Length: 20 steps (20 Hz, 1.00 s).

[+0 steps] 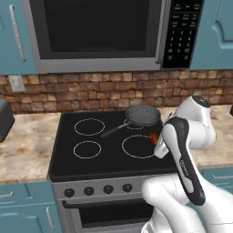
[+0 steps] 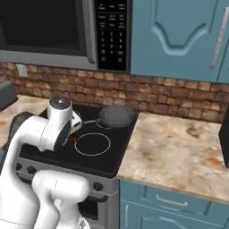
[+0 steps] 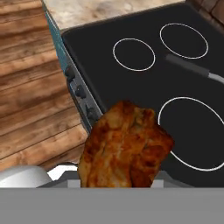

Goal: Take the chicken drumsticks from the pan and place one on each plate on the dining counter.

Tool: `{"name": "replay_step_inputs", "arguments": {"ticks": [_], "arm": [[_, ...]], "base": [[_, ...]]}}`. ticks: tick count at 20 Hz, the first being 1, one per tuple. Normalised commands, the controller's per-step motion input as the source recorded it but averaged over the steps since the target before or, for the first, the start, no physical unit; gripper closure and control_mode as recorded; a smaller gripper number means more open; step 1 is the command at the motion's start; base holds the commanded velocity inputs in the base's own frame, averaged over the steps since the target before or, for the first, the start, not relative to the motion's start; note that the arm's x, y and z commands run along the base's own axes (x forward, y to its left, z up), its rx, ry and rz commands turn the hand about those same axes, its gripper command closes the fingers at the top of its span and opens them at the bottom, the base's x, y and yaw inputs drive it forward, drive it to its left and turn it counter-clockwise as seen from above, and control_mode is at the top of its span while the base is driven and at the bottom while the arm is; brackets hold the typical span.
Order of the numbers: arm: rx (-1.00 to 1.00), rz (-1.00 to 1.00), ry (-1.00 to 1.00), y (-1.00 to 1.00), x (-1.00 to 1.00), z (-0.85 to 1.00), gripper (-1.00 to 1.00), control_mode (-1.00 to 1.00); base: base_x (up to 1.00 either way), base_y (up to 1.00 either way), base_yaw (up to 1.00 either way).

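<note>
Filling the near middle of the hand view at about 6 o'clock, a chicken drumstick (image 3: 126,146) sits clamped in the gripper (image 3: 119,181), whose jaws are drawn in tight on the glossy orange-brown meat; the finger tips themselves are hidden behind it. In the left base view a sliver of the same drumstick (image 1: 154,137) peeks out at the arm's 9 o'clock side, held above the black stovetop (image 1: 109,145) over its front right ring mark. From the right base view an orange fleck of it (image 2: 74,139) shows just at 4 o'clock of the arm's white elbow joint.

Beyond the meat in the hand view, the stovetop (image 3: 131,83) spreads toward 12 o'clock with three white rings on it, a row of dark knobs (image 3: 78,89) along its front edge at 9 o'clock, and wooden floor (image 3: 30,87) past that.

Farther back, the pan (image 1: 142,115) stands on the rear right burner, handle pointing toward 8 o'clock in the left base view; no meat is visible in it from here. In the right base view the pan (image 2: 117,116) stands close to the marbled worktop (image 2: 179,152). Behind it runs the brick wall (image 1: 113,91), with the microwave (image 1: 100,32) above.
</note>
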Motion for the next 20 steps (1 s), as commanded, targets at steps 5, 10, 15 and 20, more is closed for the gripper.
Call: {"name": "replay_step_inputs", "arguments": {"ticks": [5, 10, 15, 20], "arm": [[0.0, 0.0, 0.0, 0.0, 0.0, 0.0, 1.0, 1.0], [0.0, 0.0, 0.0, 0.0, 0.0, 0.0, 1.0, 1.0], [0.0, 0.0, 0.0, 0.0, 0.0, 0.0, 1.0, 1.0], [0.0, 0.0, 0.0, 0.0, 0.0, 0.0, 1.0, 1.0]], "base": [[-0.99, 0.0, 0.14], [-1.0, 0.0, 0.07], [-1.0, 0.0, 0.02], [-1.0, 0.0, 0.0]]}}
